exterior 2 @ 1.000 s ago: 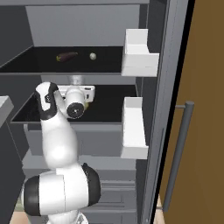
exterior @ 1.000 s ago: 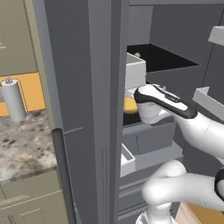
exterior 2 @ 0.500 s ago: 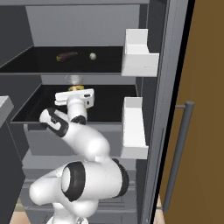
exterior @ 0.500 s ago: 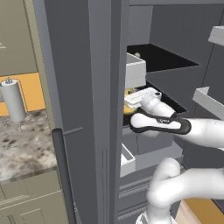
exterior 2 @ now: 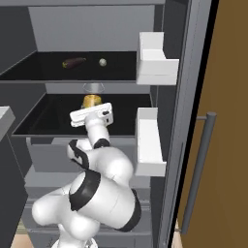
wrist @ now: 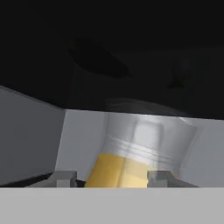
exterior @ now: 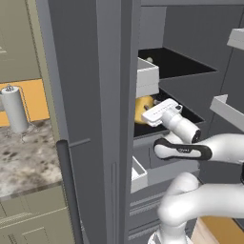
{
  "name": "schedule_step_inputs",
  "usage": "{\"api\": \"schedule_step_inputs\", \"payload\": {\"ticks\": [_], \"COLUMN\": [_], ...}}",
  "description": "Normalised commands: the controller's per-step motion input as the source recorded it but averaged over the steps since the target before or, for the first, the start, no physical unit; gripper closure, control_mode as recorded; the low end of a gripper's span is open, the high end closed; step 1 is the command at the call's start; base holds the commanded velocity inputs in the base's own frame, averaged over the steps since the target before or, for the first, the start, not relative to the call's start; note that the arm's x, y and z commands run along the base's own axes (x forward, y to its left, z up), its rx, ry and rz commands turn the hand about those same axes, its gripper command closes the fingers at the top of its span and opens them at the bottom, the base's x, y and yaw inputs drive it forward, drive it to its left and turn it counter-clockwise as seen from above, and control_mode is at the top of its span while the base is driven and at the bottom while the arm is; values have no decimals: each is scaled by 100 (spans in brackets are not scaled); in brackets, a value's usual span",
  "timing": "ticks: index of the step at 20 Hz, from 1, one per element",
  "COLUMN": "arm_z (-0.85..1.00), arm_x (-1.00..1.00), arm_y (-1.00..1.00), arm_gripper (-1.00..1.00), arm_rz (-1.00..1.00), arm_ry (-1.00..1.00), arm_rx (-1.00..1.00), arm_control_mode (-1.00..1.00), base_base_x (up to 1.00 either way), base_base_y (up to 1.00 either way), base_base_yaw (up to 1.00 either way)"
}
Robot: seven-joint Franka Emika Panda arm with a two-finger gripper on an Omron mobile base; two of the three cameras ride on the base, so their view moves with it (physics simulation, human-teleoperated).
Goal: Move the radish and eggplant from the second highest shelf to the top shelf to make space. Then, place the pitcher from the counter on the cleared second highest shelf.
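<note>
The yellow-orange pitcher [exterior 2: 91, 100] stands upright toward the back of the second highest shelf [exterior 2: 48, 118], its clear upper part reaching close under the top shelf [exterior 2: 38, 68]. In the hand view the pitcher [wrist: 120, 170] sits between my fingertips [wrist: 62, 178], with a thin dark gap on the left side. My gripper [wrist: 111, 178] is open around it, reaching in from the front; its white hand [exterior: 162, 112] is just right of the pitcher [exterior: 142, 107]. On the top shelf lie the dark eggplant [exterior 2: 73, 62] and the pale radish [exterior 2: 102, 62], side by side.
White door bins [exterior 2: 155, 63] hang on the open right door, whose handle [exterior 2: 196, 179] is at the right. Grey drawer fronts [exterior: 157, 159] sit under the shelf. The left door edge [exterior: 109, 124] stands close beside my arm. A paper-towel roll [exterior: 14, 109] stands on the counter [exterior: 24, 155].
The arm has swung round and its hand has drawn back a little toward the front; the pitcher was already well in on the second highest shelf. The jaws have spread apart from the pitcher.
</note>
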Motion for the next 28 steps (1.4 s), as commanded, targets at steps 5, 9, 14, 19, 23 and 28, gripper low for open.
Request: {"api": "schedule_step_inputs", "payload": {"ticks": [5, 9, 14, 19, 23, 28], "arm_z": [7, 44, 68, 47, 29, 63], "arm_x": [-53, -64, -68, -66, -77, -59], "arm_y": [1, 18, 38, 11, 0, -1], "arm_gripper": [-100, -100, -100, -100, -100, -100], "arm_rz": [0, 0, 0, -7, -16, -12], "arm_ry": [0, 0, 0, 6, 17, 27], "arm_rx": [-2, -6, -10, -6, 0, 0], "arm_control_mode": [-100, -100, -100, -100, -100, -100], "base_base_x": [0, 0, 0, 0, 0, 0], "base_base_y": [0, 0, 0, 0, 0, 0], "base_base_yaw": [0, 0, 0, 0, 0, 0]}}
